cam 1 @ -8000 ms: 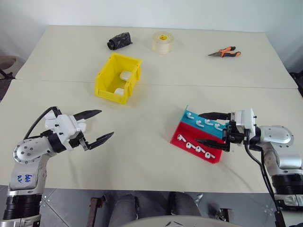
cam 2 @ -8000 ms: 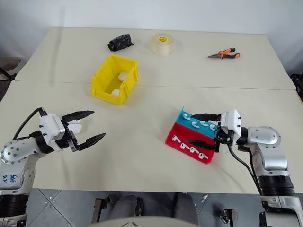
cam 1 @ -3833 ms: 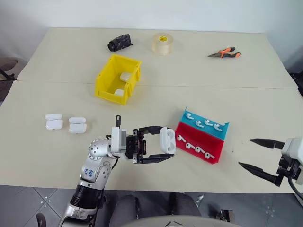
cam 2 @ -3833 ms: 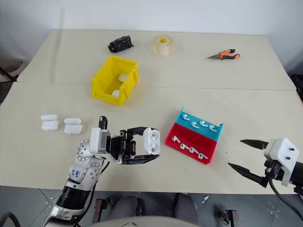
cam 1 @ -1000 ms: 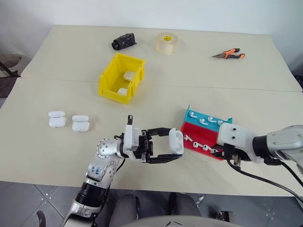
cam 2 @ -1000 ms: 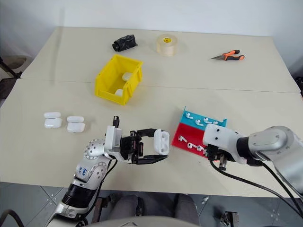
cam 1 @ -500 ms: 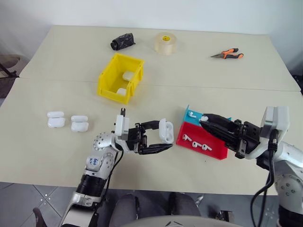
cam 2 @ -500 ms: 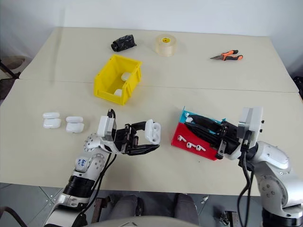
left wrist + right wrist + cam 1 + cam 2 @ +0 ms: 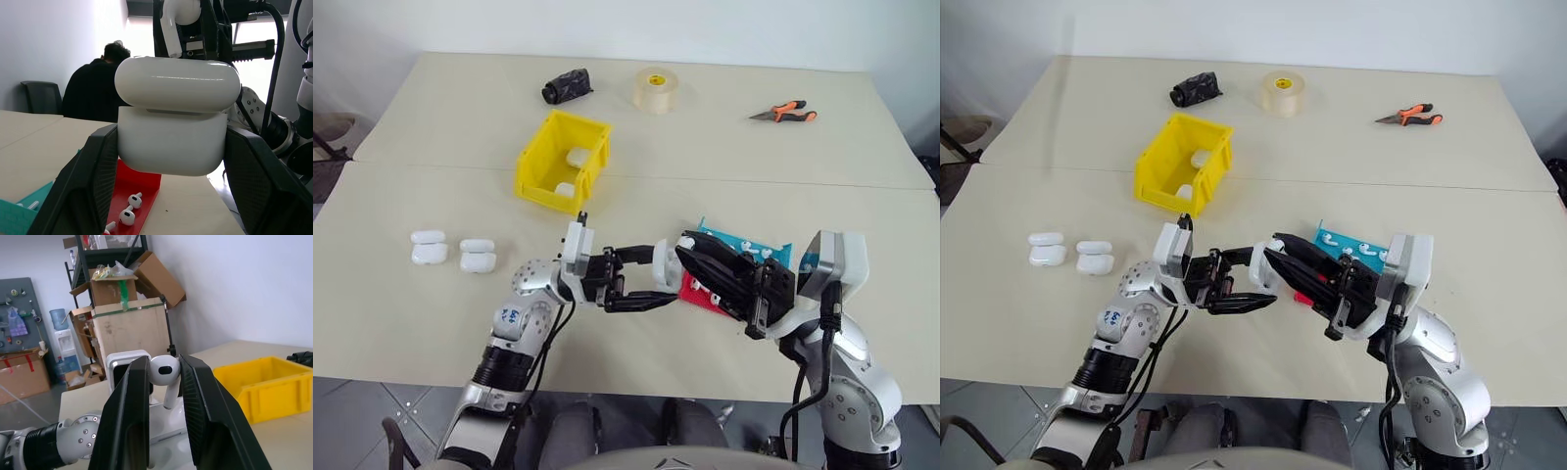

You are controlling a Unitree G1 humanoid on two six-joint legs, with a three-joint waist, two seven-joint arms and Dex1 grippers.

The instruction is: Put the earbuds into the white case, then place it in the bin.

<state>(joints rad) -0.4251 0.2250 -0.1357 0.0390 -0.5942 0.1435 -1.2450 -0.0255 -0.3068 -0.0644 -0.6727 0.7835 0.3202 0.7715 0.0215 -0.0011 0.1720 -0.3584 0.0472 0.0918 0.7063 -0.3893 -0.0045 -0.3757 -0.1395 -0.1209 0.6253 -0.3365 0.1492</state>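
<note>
Left hand [image 9: 166,161] grips white case [image 9: 173,120] above tabletop [image 9: 724,166]; right hand [image 9: 164,377] pinches earbud [image 9: 165,374] right beside case.

The two grippers meet over the bench [image 9: 636,201] front, so the way from there toward the bin [image 9: 561,162] at 11 o'clock lies open, the stepped tray [image 9: 744,257] crowding 3 o'clock and two spare cases [image 9: 452,253] lying at 9 o'clock.

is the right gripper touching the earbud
Touching: the right wrist view shows the earbud pinched between the right gripper's two black fingers.
</note>
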